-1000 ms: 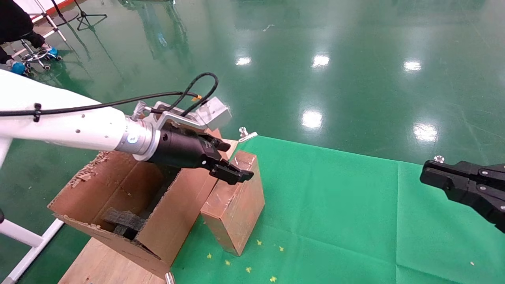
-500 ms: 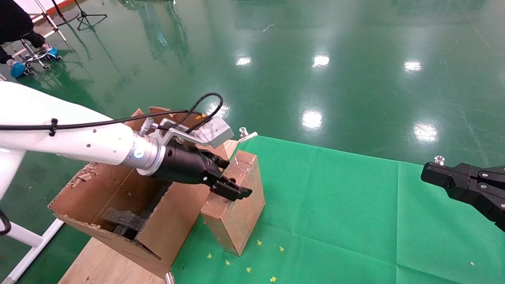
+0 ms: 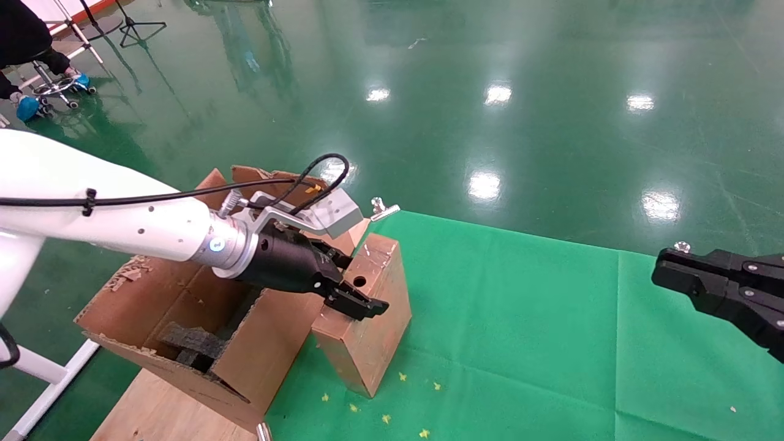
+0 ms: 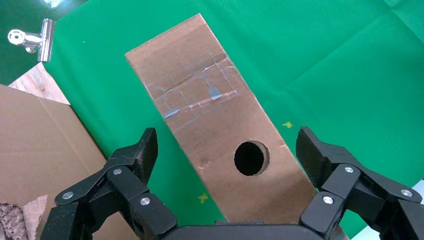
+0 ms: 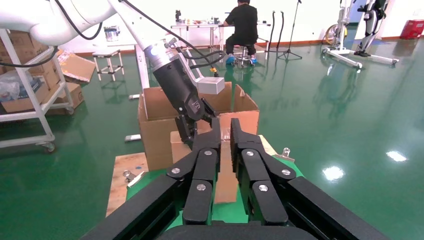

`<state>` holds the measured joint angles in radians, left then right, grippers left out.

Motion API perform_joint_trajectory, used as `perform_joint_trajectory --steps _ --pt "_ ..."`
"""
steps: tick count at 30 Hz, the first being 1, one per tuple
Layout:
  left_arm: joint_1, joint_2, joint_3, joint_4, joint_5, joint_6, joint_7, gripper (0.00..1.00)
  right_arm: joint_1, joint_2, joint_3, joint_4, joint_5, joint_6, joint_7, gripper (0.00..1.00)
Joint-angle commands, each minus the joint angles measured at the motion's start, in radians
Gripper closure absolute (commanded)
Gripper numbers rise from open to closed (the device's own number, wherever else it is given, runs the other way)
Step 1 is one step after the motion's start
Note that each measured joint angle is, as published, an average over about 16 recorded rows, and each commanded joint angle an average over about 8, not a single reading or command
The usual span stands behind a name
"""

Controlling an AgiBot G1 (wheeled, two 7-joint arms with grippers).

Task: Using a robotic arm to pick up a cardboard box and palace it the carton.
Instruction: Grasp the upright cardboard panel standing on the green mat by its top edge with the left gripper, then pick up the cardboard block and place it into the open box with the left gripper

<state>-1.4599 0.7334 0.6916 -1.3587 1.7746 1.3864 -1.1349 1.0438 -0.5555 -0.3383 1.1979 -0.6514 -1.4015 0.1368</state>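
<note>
The small brown cardboard box (image 3: 373, 331) stands on the green cloth beside the carton, its round hole (image 3: 359, 282) facing up. In the left wrist view the box (image 4: 210, 115) runs between my fingers. My left gripper (image 3: 352, 300) on the white arm is open and low over the box's near end. Its fingers (image 4: 145, 150) stand on either side of the box (image 4: 227, 145), not pressing it. The large carton (image 3: 184, 306) with torn flaps sits just left of the box and holds black foam (image 3: 190, 343). My right gripper (image 3: 664, 272) is parked at the far right, shut and empty (image 5: 225, 132).
A green cloth (image 3: 520, 318) covers the table, held by a metal clip (image 3: 383, 208) at its far corner. The carton rests on a wooden board (image 3: 153, 410). Small yellow marks dot the cloth in front of the box. A seated person is far off across the floor (image 5: 245, 22).
My left gripper has come down and slightly back over the small box, so its open fingers now straddle the box's top. The box, the carton and the right gripper have not moved.
</note>
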Motion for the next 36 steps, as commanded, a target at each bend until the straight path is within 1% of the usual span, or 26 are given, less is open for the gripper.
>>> perform_joint_trajectory --steps 1,2,22,28,32,36 --pt "0.0 0.0 0.0 0.0 0.0 0.001 0.0 0.95 0.0 0.0 0.0 0.0 0.0 0.0 0.0 0.0" --pt "0.0 0.0 0.0 0.0 0.0 0.001 0.0 1.0 0.0 0.0 0.0 0.0 0.0 0.0 0.0 0.0" --pt "0.0 -0.001 -0.003 0.001 -0.003 -0.003 -0.001 1.0 0.0 0.0 0.0 0.0 0.0 0.0 0.0 0.0" --pt "-0.009 0.002 -0.004 0.018 -0.007 -0.001 0.015 1.0 0.0 0.0 0.0 0.0 0.0 0.0 0.0 0.0" --pt "-0.023 -0.004 -0.013 0.027 -0.024 0.004 0.036 1.0 0.0 0.0 0.0 0.0 0.0 0.0 0.0 0.0" --pt "-0.05 -0.023 -0.044 0.033 -0.073 0.008 0.058 1.0 0.0 0.0 0.0 0.0 0.0 0.0 0.0 0.0"
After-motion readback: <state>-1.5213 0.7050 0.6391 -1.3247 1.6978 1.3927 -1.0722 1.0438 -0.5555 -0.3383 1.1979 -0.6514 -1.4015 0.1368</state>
